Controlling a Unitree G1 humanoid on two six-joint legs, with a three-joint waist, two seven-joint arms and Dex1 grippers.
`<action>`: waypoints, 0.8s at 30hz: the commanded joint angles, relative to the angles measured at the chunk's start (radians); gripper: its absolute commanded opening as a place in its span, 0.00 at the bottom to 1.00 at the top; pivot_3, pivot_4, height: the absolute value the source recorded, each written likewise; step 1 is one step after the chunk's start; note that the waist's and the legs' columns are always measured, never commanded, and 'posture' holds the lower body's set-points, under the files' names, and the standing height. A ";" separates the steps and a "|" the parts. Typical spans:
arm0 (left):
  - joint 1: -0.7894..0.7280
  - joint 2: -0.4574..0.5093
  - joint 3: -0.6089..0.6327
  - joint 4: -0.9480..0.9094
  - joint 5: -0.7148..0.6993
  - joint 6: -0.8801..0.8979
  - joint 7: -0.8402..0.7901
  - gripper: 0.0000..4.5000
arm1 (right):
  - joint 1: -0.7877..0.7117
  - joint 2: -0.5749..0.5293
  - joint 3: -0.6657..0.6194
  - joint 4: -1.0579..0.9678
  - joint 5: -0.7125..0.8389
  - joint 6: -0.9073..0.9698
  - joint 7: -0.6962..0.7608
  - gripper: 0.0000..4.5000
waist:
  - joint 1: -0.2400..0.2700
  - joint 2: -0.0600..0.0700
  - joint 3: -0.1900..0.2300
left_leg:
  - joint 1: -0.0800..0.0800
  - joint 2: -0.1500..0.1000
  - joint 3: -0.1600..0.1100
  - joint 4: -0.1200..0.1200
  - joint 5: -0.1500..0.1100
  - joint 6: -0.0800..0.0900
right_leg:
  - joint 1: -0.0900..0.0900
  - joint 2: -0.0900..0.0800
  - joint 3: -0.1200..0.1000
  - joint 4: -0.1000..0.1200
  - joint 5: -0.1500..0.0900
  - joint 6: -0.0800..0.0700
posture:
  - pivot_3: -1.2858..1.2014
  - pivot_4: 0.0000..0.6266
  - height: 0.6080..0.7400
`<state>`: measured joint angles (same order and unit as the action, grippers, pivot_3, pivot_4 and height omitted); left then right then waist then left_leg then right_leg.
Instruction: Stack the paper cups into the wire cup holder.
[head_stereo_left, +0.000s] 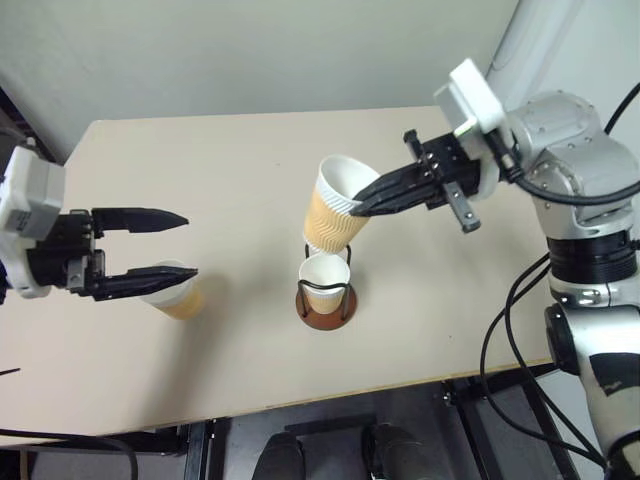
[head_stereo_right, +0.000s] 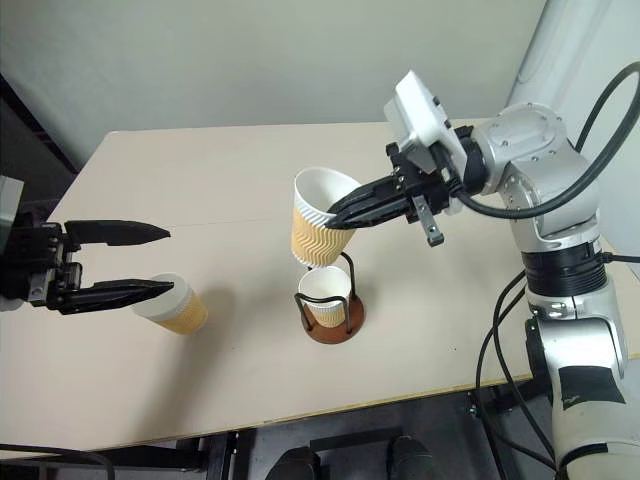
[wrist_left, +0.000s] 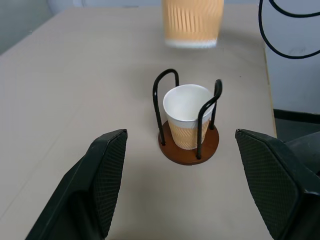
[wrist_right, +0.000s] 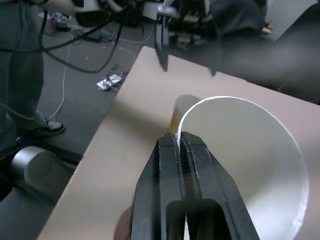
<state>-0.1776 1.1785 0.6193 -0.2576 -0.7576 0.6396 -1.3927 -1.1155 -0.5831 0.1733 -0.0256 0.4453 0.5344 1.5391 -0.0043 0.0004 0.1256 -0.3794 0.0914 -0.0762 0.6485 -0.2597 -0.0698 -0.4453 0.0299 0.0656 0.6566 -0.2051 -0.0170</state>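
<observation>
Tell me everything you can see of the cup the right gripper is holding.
The held cup is tapered paper with a white rim and inside and ribbed yellow-orange outside. The right gripper is shut on its rim wall, one finger inside, one outside. It hangs tilted in the air above the wire cup holder, which already holds one cup.

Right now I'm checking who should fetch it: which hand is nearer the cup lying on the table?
Left. The left hand hangs open right over the lying cup. The right hand is far across, past the wire cup holder, pinching another cup by its rim.
</observation>
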 joint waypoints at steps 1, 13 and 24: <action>0.023 0.021 0.045 -0.011 0.012 -0.012 -0.007 0.82 | 0.018 0.010 0.032 -0.045 -0.019 -0.027 -0.030 0.01 | -0.001 0.000 0.000 | 0.001 0.000 0.000 0.000 0.000 0.000 | 0.000 0.000 0.001 0.002 0.001 -0.001 | 0.52 0.24 1.00; 0.098 0.008 0.085 -0.057 0.026 -0.015 0.021 0.82 | 0.049 0.042 0.135 0.033 -0.159 -0.180 -0.069 0.01 | -0.003 0.000 0.000 | 0.004 0.003 0.001 -0.002 0.002 0.003 | -0.001 0.002 0.001 0.005 0.002 -0.006 | 0.52 0.24 1.00; 0.125 0.006 0.101 -0.070 0.027 -0.017 0.035 0.82 | 0.070 0.052 0.157 -0.004 -0.155 -0.185 -0.059 0.01 | -0.003 0.000 0.000 | 0.001 0.009 0.001 -0.001 -0.001 0.001 | -0.004 0.010 0.001 0.005 0.000 -0.008 | 0.52 0.24 1.00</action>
<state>-0.0535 1.1798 0.6756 -0.3064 -0.7322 0.6343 -1.3642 -1.0401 -0.5319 0.3331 -0.0003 0.2812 0.3583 1.4755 -0.0071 0.0001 0.1254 -0.3782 0.1007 -0.0752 0.6472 -0.2608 -0.0691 -0.4496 0.0407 0.0669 0.6616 -0.2049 -0.0249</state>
